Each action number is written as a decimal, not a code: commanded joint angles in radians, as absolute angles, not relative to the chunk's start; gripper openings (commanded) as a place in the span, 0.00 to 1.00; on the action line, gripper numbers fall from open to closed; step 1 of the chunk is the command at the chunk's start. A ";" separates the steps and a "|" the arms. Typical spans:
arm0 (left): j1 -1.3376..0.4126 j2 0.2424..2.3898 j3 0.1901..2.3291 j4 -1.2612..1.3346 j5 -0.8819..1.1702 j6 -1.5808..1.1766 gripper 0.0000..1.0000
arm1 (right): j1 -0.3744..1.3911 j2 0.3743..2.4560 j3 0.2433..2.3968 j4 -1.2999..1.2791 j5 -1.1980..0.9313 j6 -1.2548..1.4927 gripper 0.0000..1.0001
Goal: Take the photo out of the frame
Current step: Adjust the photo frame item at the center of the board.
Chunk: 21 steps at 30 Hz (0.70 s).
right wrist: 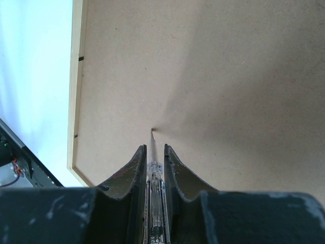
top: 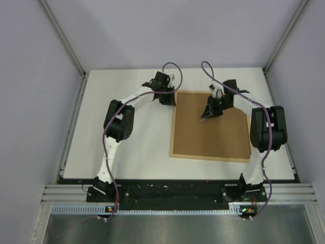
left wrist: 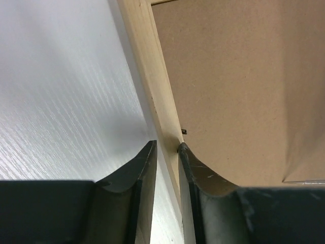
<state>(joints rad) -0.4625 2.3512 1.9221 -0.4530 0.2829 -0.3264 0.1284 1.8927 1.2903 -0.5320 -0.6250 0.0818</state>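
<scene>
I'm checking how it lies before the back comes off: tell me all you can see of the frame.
The frame is a large rectangle with a thin pale-wood border, lying flat, face down on the white table, with the brown backing board seated in it. Small dark clips mark its inner edge. The left gripper straddles its left rail near the far corner, a finger close on each side.

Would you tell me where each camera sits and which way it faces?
Top external: above, behind the bases, looking down on the table; both arms show.
Left wrist: looks past its fingers astride the frame.
Right wrist: looks past its fingers, gripping the clear tool, onto the backing board.
Shared: all show frame and board.
</scene>
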 commanded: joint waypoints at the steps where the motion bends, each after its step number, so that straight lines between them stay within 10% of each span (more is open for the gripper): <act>1: -0.488 2.335 1.966 -0.543 0.224 -0.327 0.34 | 0.135 1.913 1.293 -0.540 -0.575 0.049 0.00; 21: -0.578 2.459 2.137 -0.632 -0.041 -0.281 0.38 | 0.137 1.899 1.282 -0.540 -0.584 0.046 0.00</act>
<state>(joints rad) -0.5522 2.4222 2.0853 -0.6235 0.0345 -0.3031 0.1284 1.8927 1.2903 -0.5320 -0.6262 0.0799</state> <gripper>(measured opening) 0.383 0.145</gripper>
